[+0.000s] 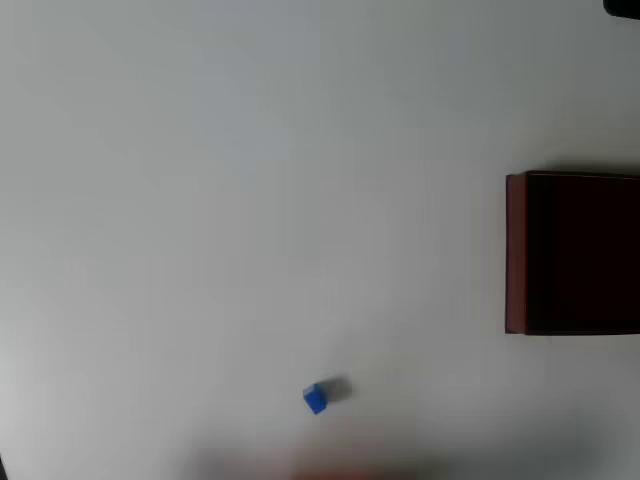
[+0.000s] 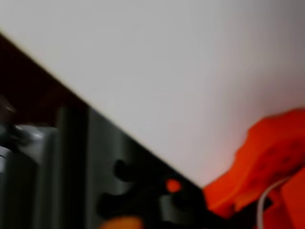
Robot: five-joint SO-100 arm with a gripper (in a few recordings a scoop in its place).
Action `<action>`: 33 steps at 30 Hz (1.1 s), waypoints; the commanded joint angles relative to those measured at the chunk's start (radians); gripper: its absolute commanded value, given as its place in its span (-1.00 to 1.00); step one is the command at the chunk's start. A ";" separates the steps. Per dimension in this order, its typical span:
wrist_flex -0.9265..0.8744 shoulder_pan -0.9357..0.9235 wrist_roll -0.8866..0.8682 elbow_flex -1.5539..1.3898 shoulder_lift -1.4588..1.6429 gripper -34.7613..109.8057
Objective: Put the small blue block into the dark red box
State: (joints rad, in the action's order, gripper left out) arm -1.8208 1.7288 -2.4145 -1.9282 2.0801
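Observation:
The small blue block (image 1: 315, 397) lies alone on the white table, low and centre in the overhead view, casting a short shadow to its right. The dark red box (image 1: 572, 253) stands at the right edge, cut off by the frame, its interior almost black. A faint orange blur (image 1: 340, 474) shows at the bottom edge just below the block. In the blurred wrist view, an orange part of my gripper (image 2: 269, 164) fills the lower right over bare table. Its fingers cannot be made out. Nothing is seen held.
The white table (image 1: 250, 200) stretches wide between the block and the box. A dark object (image 1: 624, 6) pokes in at the overhead view's top right corner. The wrist view shows the table's edge (image 2: 95, 107) running diagonally, with dark metal parts (image 2: 71, 171) beyond it.

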 commanded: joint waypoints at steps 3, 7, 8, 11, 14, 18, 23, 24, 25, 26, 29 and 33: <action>-0.020 -0.006 -0.434 0.037 -0.005 -0.52; -0.025 -0.273 -0.043 0.064 0.009 -0.52; -0.025 -0.301 0.011 0.077 -0.009 -0.52; -0.025 -0.334 -0.060 0.084 -0.052 -0.51; -0.025 -0.370 -0.061 0.083 -0.066 -0.51; -0.025 -0.465 -0.025 0.064 -0.080 -0.42; -0.026 -0.630 0.160 0.071 -0.126 -0.24; -0.026 -0.664 0.202 0.083 -0.147 -0.24; -0.026 -0.699 0.245 0.094 -0.169 -0.24; -0.026 -0.726 0.281 0.100 -0.187 -0.23; -0.026 -0.793 0.350 0.097 -0.209 -0.22; -0.028 -0.899 0.454 0.061 -0.193 -0.18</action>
State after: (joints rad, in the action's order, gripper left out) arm -1.8208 0.8989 -2.0172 -1.8607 1.8684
